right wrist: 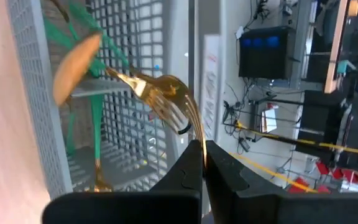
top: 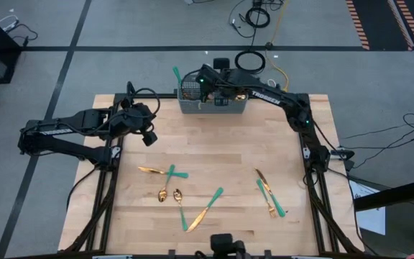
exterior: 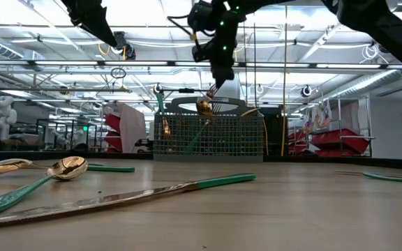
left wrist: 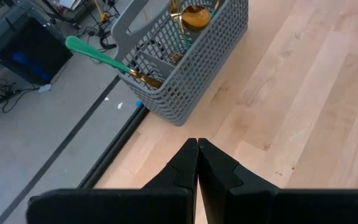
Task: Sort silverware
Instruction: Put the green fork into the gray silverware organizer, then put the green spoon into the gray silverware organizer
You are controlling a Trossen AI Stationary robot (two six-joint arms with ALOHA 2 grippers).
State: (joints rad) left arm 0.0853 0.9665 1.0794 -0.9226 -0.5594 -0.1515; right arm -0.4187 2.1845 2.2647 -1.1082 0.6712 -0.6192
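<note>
The silverware lies in two places: several pieces stand in the grey wire-mesh basket point(top: 213, 101) at the far edge of the table point(top: 214, 151), one teal handle point(top: 176, 73) sticking out over its left end, and the rest lie loose on the near half. There we see a crossed knife and spoon point(top: 162, 173), another spoon just nearer, a knife point(top: 207, 208) lying diagonally, and a small cluster of a fork and knife point(top: 269, 194) toward the right. We judge these pieces light, rigid and slick on their polished gold heads; lying flat on wood, they leave little to get under, so the slim teal handle, near its middle, looks the better place to pinch. The right claw point(top: 203, 80) hangs over the basket, its fingers pressed together, and the right wrist view shows a gold fork head point(right wrist: 166, 99) just ahead of the tips, above the compartments; whether anything is pinched we cannot tell. The left claw point(left wrist: 197, 149) hovers over bare table beside the basket's left end, clenched on nothing. About half the pieces seem left to sort.
</note>
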